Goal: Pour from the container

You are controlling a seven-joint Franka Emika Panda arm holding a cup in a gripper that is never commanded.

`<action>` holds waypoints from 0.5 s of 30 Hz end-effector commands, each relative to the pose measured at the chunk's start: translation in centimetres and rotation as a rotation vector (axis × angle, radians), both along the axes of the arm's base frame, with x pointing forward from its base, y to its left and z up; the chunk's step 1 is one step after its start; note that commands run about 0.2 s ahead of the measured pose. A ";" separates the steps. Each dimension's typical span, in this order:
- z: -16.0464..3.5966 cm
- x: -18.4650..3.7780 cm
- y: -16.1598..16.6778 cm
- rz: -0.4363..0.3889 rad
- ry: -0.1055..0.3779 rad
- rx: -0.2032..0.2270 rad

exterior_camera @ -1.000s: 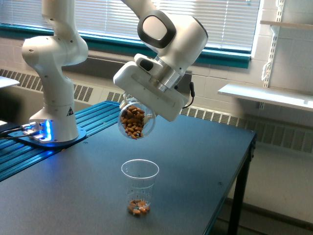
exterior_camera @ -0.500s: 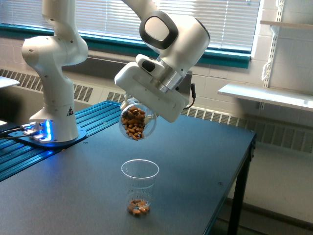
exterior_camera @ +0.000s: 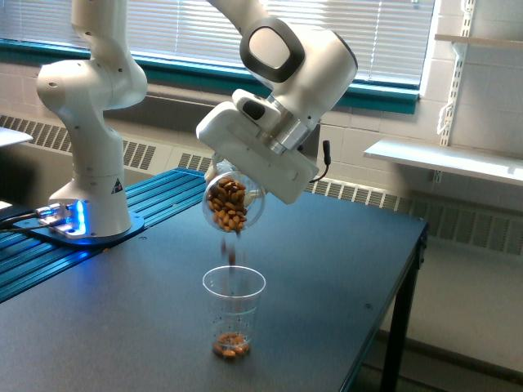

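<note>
1. In the exterior view, the container point(exterior_camera: 234, 204) is held tipped steeply, mouth down, under the gripper point(exterior_camera: 222, 173); it hangs above the table point(exterior_camera: 343, 269), directly over the clear cup point(exterior_camera: 234, 313), with open air between the two; its walls are filled with brown nuts point(exterior_camera: 229, 206).
2. The fingers are hidden behind the white hand housing and the container's body; how the jaws stand cannot be told from this view, though the container is plainly carried by them.
3. The pouring step is judged to be under way: a nut point(exterior_camera: 235, 255) is seen in mid-air just above the cup's rim, and a shallow layer of nuts point(exterior_camera: 232, 347) is lying at the cup's bottom; most of the load is judged to be left in the container.
4. For the next move, the mouth is best kept centred over the cup's opening, and the tilt deepened gently so that the nuts are released in a trickle rather than a rush; a sudden spill could overshoot the narrow rim or tip the light cup.
5. Counted: one arm, one container, one receiving cup, one table; the nuts are too many and too packed to be counted; one falling piece can be made out.
</note>
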State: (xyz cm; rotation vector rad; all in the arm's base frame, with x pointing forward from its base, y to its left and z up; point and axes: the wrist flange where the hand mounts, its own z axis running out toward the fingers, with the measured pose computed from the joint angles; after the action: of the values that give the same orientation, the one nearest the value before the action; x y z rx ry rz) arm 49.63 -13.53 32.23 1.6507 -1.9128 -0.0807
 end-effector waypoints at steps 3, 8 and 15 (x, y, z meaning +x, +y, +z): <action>0.1 0.4 0.5 0.009 0.010 0.007; 0.1 0.4 0.6 0.007 0.016 0.012; 0.2 0.4 0.6 0.013 0.025 0.018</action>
State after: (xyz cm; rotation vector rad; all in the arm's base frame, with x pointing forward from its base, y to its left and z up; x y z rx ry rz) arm 49.78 -13.32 32.14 1.6488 -1.9006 -0.1006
